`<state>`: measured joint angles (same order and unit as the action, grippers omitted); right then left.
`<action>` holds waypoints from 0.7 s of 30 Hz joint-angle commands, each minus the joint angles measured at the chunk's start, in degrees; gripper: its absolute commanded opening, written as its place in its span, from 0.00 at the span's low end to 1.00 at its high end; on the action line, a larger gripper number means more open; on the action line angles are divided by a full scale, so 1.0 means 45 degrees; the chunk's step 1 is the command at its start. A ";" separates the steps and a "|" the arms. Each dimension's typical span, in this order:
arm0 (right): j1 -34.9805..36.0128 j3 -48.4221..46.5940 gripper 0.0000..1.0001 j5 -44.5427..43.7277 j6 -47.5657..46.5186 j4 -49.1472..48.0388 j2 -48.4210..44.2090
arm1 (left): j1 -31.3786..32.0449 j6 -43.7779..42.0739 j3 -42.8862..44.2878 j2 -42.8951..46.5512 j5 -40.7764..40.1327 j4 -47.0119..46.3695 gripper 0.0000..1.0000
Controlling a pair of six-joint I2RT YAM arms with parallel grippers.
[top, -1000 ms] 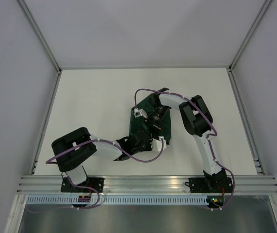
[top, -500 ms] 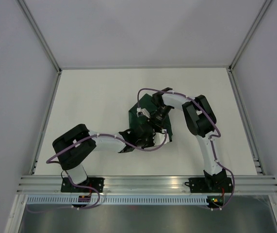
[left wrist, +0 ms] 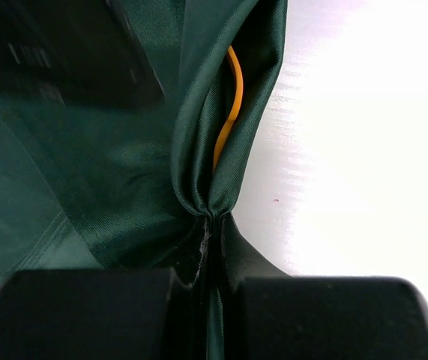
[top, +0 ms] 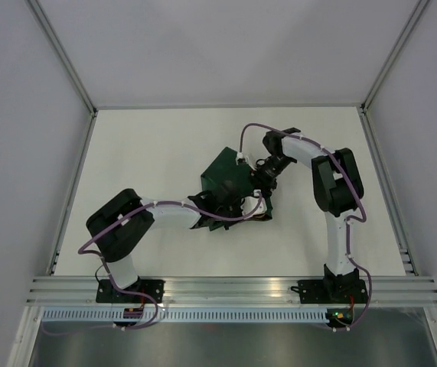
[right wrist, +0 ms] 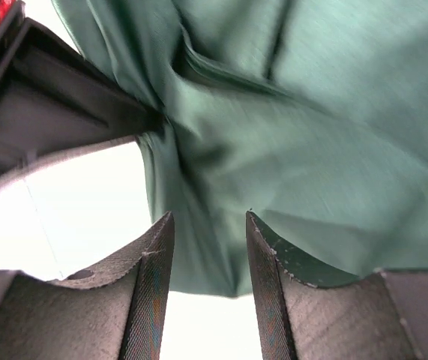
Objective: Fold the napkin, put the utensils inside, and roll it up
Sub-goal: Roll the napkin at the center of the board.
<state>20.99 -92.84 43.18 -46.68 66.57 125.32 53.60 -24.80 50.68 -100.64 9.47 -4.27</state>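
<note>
Left gripper (left wrist: 212, 223) clamps tight on a bunched fold of the dark green napkin (left wrist: 86, 187), an orange strip (left wrist: 231, 105) peeking from the crease, right gripper (right wrist: 209, 225) part open at the cloth, rumpled mid-way across the table (top: 149, 145), right arm swung rightward since a second ago.

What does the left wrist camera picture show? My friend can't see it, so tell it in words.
The left end effector, jaws shut, pinches a bunched fold of the dark green fabric napkin. A thin orange curved piece peeks out of the fold above the pinch, too hidden to identify. The white table lies to the right.
</note>
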 commanded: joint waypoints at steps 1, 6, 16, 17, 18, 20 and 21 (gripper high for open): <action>-0.0738 0.0512 0.49 0.0619 -0.0604 -0.0592 -0.1459 | -0.0407 0.1037 0.0495 -0.0506 0.1584 0.1397 0.02; -0.1832 0.2132 0.49 0.1068 -0.0760 -0.2036 -0.3177 | -0.1091 0.1623 0.1101 -0.0839 0.3205 0.2257 0.02; -0.1912 0.7697 0.50 0.0386 -0.0545 -0.7797 -0.8490 | -0.3005 0.2834 0.2154 -0.2224 0.7754 0.3563 0.02; -0.1660 0.8030 0.50 0.0095 -0.0565 -0.8438 -0.9092 | -0.3180 0.2873 0.2389 -0.2709 0.8106 0.3895 0.02; -0.1483 0.8671 0.50 -0.0120 -0.0565 -0.8773 -0.9349 | -0.3259 0.2835 0.2662 -0.2965 0.8573 0.4266 0.02; -0.0822 0.9280 0.50 -0.0801 -0.0507 -0.9418 -1.0051 | -0.3357 0.2602 0.3579 -0.3512 0.9006 0.5472 0.02; -0.0508 0.9882 0.50 -0.1115 -0.0333 -1.0175 -1.0268 | -0.3377 0.2581 0.4143 -0.3959 0.9220 0.5790 0.02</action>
<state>15.18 -52.97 40.69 -47.68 33.15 82.52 38.50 -13.63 64.95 -112.68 44.45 10.96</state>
